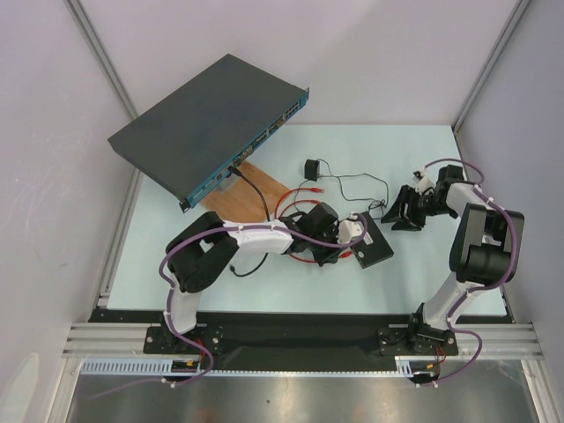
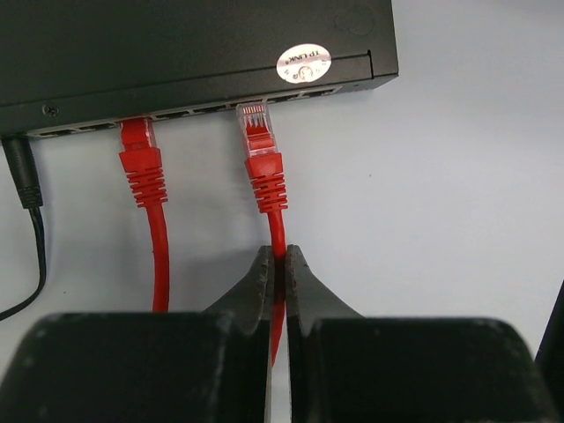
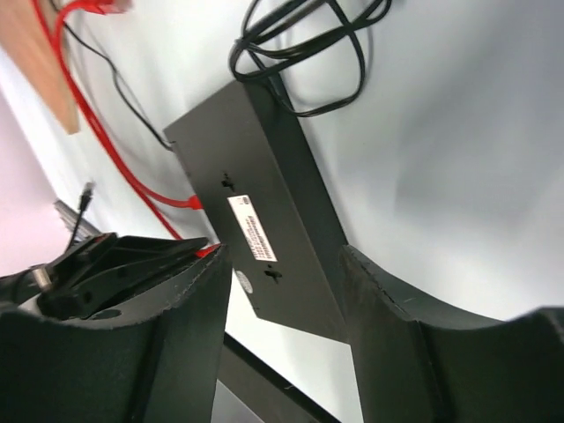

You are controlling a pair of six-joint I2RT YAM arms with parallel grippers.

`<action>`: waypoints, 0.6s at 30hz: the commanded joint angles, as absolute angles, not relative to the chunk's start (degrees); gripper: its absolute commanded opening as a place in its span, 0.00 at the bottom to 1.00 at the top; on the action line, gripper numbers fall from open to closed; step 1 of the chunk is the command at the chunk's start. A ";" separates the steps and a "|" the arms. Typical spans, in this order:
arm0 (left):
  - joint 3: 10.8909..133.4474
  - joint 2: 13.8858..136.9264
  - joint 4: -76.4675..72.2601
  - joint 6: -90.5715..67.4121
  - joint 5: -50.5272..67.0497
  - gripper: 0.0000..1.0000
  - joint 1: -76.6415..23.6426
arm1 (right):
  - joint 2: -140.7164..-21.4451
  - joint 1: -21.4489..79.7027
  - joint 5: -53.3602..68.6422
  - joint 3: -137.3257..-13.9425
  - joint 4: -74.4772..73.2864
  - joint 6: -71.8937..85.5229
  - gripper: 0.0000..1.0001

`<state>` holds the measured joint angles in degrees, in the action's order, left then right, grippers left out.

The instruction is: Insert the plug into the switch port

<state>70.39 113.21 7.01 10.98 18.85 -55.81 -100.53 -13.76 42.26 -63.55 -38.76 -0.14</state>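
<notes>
Left gripper (image 2: 275, 264) has the step in hand: driving the plug (image 2: 255, 122) home. Along the near edge of the switch (image 2: 176, 44), starting at nine o'clock, we see the black power lead (image 2: 24, 181), then a second red plug (image 2: 138, 145) seated to its boot, then our plug. It lies at twelve o'clock from the fingertips, its clear tip at the mouth of the switch port (image 2: 253, 100). Most of its body shows outside, so we judge it not yet seated.

To do this well we should push straight toward twelve, using the seated neighbour as our guide to depth. Our plug leans slightly toward eleven, and soft cable may buckle, so we go slowly and square it first.

The left jaws are pinched tight on the red cable (image 2: 278, 225) just behind the ribbed boot, not on the plug itself. Right gripper (image 3: 282, 264), at about one o'clock of the switch in the top view, has its jaws well apart. The box and its white label (image 3: 252, 227) show between them; we cannot tell whether the pads touch it.
</notes>
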 commanded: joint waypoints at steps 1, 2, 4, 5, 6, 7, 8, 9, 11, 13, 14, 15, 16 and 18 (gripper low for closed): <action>73.30 113.64 6.50 10.55 20.83 0.00 -55.99 | -101.59 -12.83 39.02 -62.93 -39.37 -2.54 0.57; 73.56 113.73 6.59 10.46 20.92 0.00 -55.90 | -101.95 -12.48 40.07 -62.67 -39.64 -3.16 0.56; 73.83 113.82 6.59 10.37 20.92 0.00 -55.90 | -102.56 -12.04 40.52 -62.05 -39.99 -3.78 0.52; 74.00 113.82 6.77 10.37 20.92 0.00 -55.99 | -102.74 -11.87 40.95 -61.88 -40.08 -4.48 0.51; 74.00 113.99 6.85 10.28 21.00 0.00 -55.99 | -102.74 -11.52 41.04 -61.79 -40.17 -4.57 0.51; 74.26 114.08 7.03 10.28 21.09 0.00 -55.99 | -102.74 -11.43 41.31 -61.44 -40.08 -4.66 0.49; 74.35 114.17 7.03 10.20 21.01 0.00 -55.99 | -102.83 -11.25 41.74 -61.26 -40.08 -4.83 0.49; 74.44 114.26 7.47 10.02 21.09 0.00 -55.90 | -102.75 -11.08 41.84 -61.17 -40.08 -4.75 0.48; 74.62 114.43 7.82 9.93 21.62 0.00 -55.90 | -102.66 -10.90 42.19 -61.08 -39.99 -4.66 0.46; 74.79 114.70 8.61 9.67 22.06 0.00 -55.90 | -102.66 -10.81 42.19 -61.08 -39.64 -4.22 0.46; 74.79 114.61 8.79 9.58 22.23 0.00 -55.99 | -102.74 -10.90 42.19 -61.08 -39.81 -4.13 0.45; 74.79 114.78 9.05 9.41 22.58 0.00 -55.90 | -102.92 -10.90 42.36 -61.08 -39.81 -3.87 0.45; 74.62 114.79 9.49 9.40 22.85 0.00 -55.90 | -103.01 -10.81 42.45 -61.00 -39.73 -3.69 0.45; 74.53 114.78 10.02 8.97 23.03 0.00 -55.90 | -103.27 -10.81 42.80 -61.00 -39.73 -3.26 0.44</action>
